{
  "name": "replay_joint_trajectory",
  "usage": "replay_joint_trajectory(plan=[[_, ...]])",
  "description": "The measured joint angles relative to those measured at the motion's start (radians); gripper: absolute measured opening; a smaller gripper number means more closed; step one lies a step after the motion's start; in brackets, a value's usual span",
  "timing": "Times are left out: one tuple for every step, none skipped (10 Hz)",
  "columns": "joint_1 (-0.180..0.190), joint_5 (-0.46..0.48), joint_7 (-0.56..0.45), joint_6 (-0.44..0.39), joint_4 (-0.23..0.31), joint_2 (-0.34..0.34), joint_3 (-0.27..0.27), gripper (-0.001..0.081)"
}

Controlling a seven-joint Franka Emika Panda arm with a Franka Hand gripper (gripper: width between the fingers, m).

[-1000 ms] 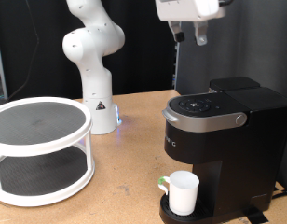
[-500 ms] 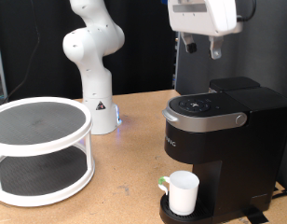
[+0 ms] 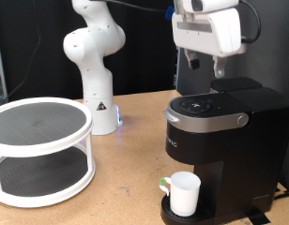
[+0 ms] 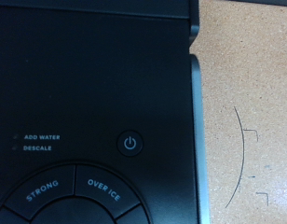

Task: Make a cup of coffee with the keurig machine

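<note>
The keurig machine (image 3: pixel 224 155) is a black box on the exterior view's right, its lid down with the silver band facing front. The white cup (image 3: pixel 185 193) stands on the machine's round base under the spout, handle towards the exterior view's left. My gripper (image 3: pixel 205 66) hangs just above the machine's top, fingers (image 3: pixel 220 67) apart with nothing between them. The wrist view shows no fingers. It looks straight down on the machine's black top panel (image 4: pixel 97 93), with the power button (image 4: pixel 130 144) and the STRONG and OVER ICE buttons.
A white two-tier round rack (image 3: pixel 39 150) stands at the exterior view's left on the wooden table (image 3: pixel 126 178). The white robot arm's base (image 3: pixel 96 84) stands behind the middle. A black backdrop closes the rear.
My gripper has moved down and towards the exterior view's right, closer to the machine's top. The cup and the machine have not moved.
</note>
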Motion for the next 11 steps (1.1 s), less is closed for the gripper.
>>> replay_joint_trajectory(plan=[[0.000, 0.000, -0.003, 0.019, -0.013, 0.005, 0.000, 0.0802], [0.000, -0.001, -0.003, 0.047, -0.031, 0.007, 0.000, 0.0802], [0.000, -0.003, -0.004, 0.078, -0.051, 0.007, 0.000, 0.0802], [0.000, -0.006, -0.004, 0.106, -0.071, 0.007, 0.000, 0.0657], [0.000, -0.008, -0.004, 0.136, -0.092, 0.007, 0.000, 0.0657], [0.000, -0.008, -0.004, 0.176, -0.113, 0.007, 0.000, 0.0506], [0.000, -0.008, -0.002, 0.225, -0.137, 0.007, 0.000, 0.0506], [0.000, -0.008, 0.004, 0.277, -0.162, 0.006, 0.000, 0.0336], [0.000, -0.008, 0.010, 0.324, -0.185, 0.006, 0.000, 0.0198], [0.000, -0.008, 0.012, 0.363, -0.204, 0.006, 0.000, 0.0073], [0.000, -0.008, 0.013, 0.391, -0.220, 0.006, 0.000, 0.0073]])
